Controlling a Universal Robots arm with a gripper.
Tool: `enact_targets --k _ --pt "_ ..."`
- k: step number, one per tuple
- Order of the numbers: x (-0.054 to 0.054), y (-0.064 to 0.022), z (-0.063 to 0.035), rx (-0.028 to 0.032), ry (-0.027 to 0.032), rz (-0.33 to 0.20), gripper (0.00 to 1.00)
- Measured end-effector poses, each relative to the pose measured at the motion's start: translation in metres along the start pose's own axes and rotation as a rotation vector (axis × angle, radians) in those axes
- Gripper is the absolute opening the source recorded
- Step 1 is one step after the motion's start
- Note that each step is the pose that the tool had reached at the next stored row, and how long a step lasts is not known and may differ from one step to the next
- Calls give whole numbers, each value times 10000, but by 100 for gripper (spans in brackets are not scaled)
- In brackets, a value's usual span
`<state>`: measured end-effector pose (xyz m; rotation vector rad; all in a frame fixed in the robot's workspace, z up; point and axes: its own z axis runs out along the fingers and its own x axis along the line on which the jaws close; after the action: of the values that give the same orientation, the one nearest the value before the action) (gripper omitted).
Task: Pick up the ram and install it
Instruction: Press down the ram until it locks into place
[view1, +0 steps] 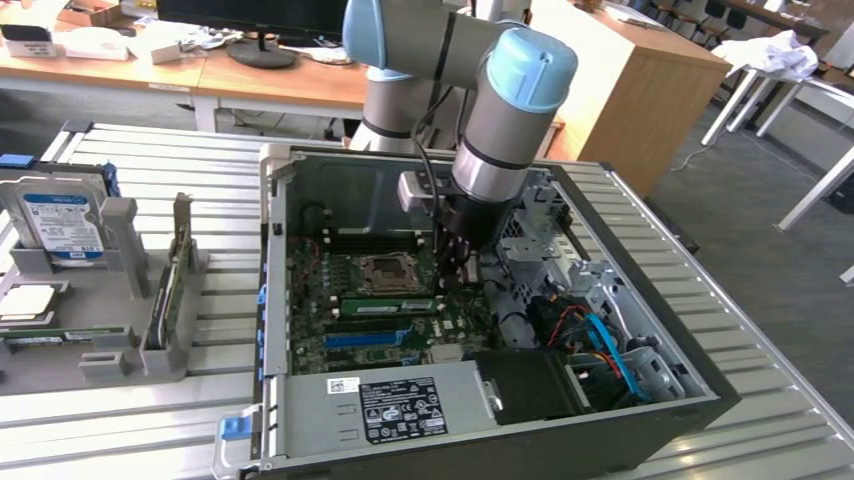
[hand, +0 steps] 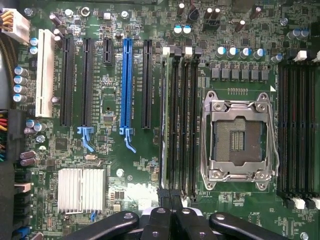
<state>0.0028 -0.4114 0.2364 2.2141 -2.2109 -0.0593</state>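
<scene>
The arm stands over the open computer case (view1: 694, 395), with the gripper (view1: 454, 262) lowered inside it above the motherboard (view1: 380, 345). In the exterior view the fingertips sit just at 3 o'clock of the CPU socket (view1: 390, 272). The jaws are closed; in the wrist view the two dark fingers (hand: 164, 200) stand pressed together with nothing visible between them.

The ram (view1: 387, 305) lies edge-up in a memory slot, at 6 o'clock of the CPU socket in the exterior view, and runs across the board from the exterior view's left to its right. Its green edge stands above the neighbouring black slots. In the wrist view the ram (hand: 163, 120) reads as a thin pale-edged strip in the slot next to the bank of empty black slots (hand: 184, 120); the fingertips are directly over one end of it. Whether they touch it cannot be told.

The blue expansion slot (view1: 363, 339) lies at 6 o'clock of the ram in the exterior view, apart from it. The power supply (view1: 400, 405) with its white label fills the near edge of the case.

Outside the case, at 9 o'clock, a grey holder (view1: 114, 335) stands on the slatted table (view1: 147, 150). It carries a hard drive (view1: 60, 225) with a blue-white label, held upright.
</scene>
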Motion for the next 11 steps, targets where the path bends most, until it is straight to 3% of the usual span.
enact_targets --k 3,11 --pt "0 38 1 0 1 -2 11" --pt "-1 234 8 22 1 -1 11"
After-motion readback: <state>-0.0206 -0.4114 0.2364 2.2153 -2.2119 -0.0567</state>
